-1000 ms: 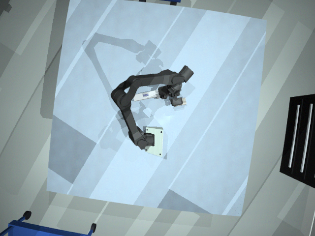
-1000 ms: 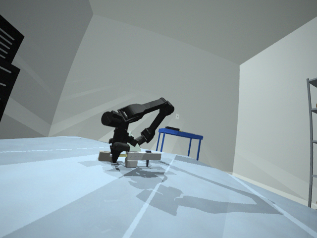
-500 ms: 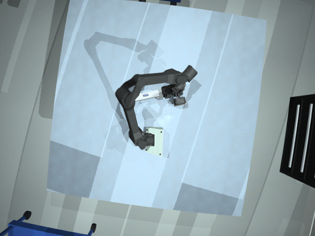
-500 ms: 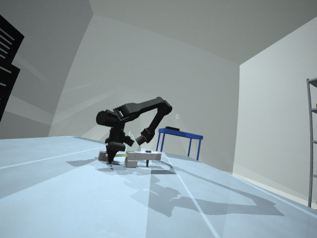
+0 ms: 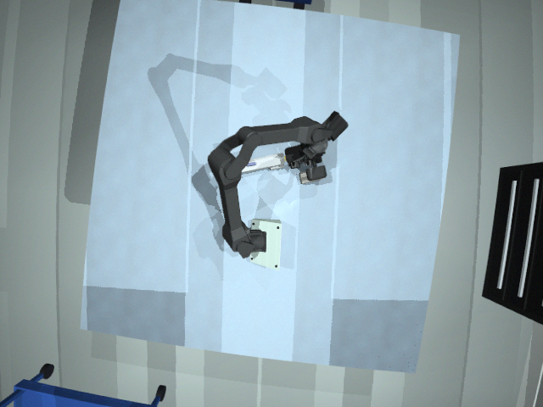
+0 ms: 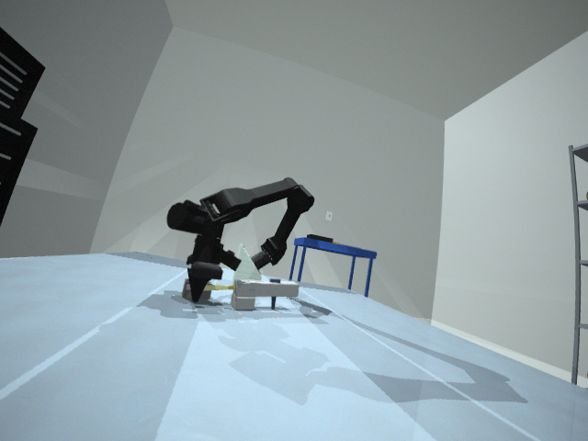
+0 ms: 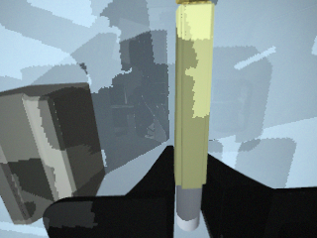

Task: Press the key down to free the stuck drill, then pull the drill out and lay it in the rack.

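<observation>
My gripper (image 6: 196,297) (image 7: 179,151) is shut on the yellow drill (image 6: 220,287) (image 7: 190,134), near its grey, white-ended tip in the wrist view. The drill lies level, and its far end reaches the grey-white housing (image 5: 267,162) (image 6: 280,289); how deep it sits there is hidden. The blue key (image 5: 250,164) (image 6: 274,280) shows low on top of the housing, with its dark stem under it in the exterior view. The grey-beige grooved rack (image 5: 304,178) (image 6: 185,288) (image 7: 61,149) stands beside the gripper, with no drill on it.
The pale green base plate (image 5: 272,256) (image 6: 246,270) carries the arm. The arm curves over the housing's left end in the top view. Off the blue-white work surface stand a black slatted cabinet (image 5: 526,241), a blue table (image 6: 332,246) and a grey shelf (image 6: 576,265).
</observation>
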You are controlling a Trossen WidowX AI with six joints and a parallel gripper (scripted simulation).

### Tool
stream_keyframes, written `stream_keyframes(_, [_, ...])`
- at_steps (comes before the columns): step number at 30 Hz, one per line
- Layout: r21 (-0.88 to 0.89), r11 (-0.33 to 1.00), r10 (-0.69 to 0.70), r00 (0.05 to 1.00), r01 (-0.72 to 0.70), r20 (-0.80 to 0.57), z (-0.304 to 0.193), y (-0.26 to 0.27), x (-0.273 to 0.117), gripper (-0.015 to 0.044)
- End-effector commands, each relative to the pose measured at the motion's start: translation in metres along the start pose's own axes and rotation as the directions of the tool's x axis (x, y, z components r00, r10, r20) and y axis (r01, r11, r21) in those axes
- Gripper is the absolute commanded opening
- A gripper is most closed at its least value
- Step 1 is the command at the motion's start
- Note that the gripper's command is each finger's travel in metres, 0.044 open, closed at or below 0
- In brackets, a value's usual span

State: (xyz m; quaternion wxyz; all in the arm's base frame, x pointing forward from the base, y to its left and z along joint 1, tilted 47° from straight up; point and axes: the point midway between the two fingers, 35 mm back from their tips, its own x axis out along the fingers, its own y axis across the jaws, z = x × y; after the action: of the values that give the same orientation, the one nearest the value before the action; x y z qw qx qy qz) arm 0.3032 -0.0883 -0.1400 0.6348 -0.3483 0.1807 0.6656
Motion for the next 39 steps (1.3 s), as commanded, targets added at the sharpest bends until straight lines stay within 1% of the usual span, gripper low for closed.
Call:
stream_keyframes(1, [-0.003, 1.000, -0.001, 1.000, 0.001, -0.004, -0.007, 0.000, -0.001, 0.0000])
stream_keyframes(17, [-0.004, 1.000, -0.002, 1.000, 0.001, -0.006, -0.031, 0.000, -0.001, 0.0000])
stream_keyframes(39, [-0.003, 1.000, -0.001, 1.000, 0.001, -0.006, -0.026, 0.001, -0.011, 0.0000])
